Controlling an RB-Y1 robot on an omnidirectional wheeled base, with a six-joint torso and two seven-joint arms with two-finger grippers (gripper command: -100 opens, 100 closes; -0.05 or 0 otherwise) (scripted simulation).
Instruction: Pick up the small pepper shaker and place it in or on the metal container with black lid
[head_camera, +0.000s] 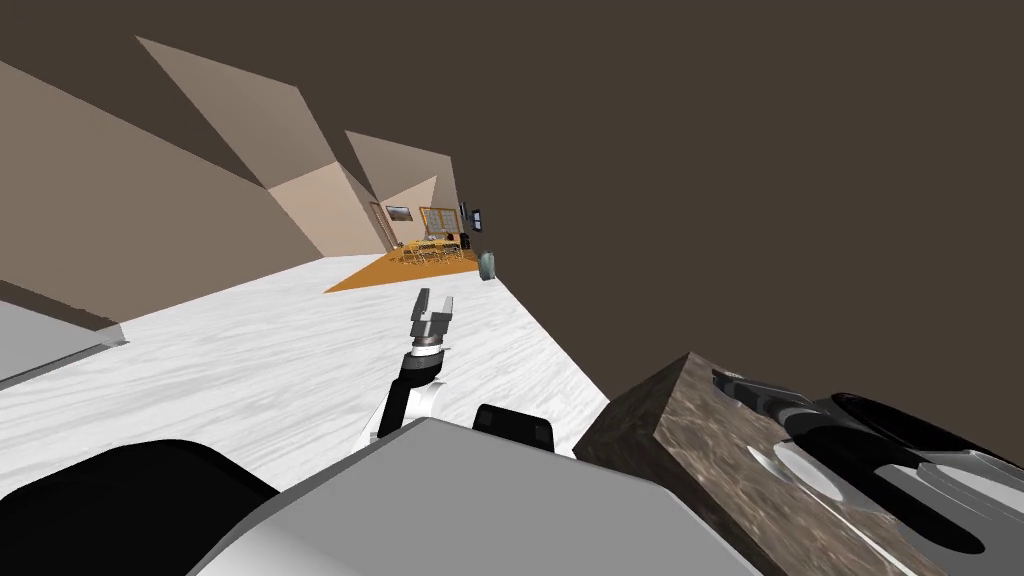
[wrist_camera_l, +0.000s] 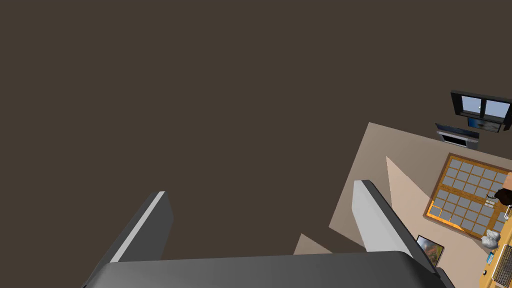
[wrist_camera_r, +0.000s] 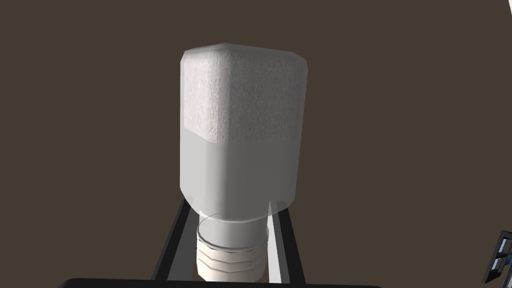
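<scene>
The small shaker (wrist_camera_r: 243, 135) is a clear, square-shouldered bottle half full of white grains, with a ribbed white cap. My right gripper (wrist_camera_r: 231, 250) is shut on it, its two thin fingers pressing the neck and cap end, and a dark brown wall lies behind it. At the lower right of the head view, my own glossy grey and black right arm reaches over a brown stone-patterned block (head_camera: 660, 440); I cannot tell if the lidded container is there. My left gripper (head_camera: 431, 312) is held out in front over the white floor, open and empty.
A dark brown wall (head_camera: 750, 180) rises close on the right. White marbled floor (head_camera: 280, 350) runs ahead to a far room with an orange floor and a table with chairs (head_camera: 435, 250). A small grey-green bin (head_camera: 488, 265) stands by the wall's corner.
</scene>
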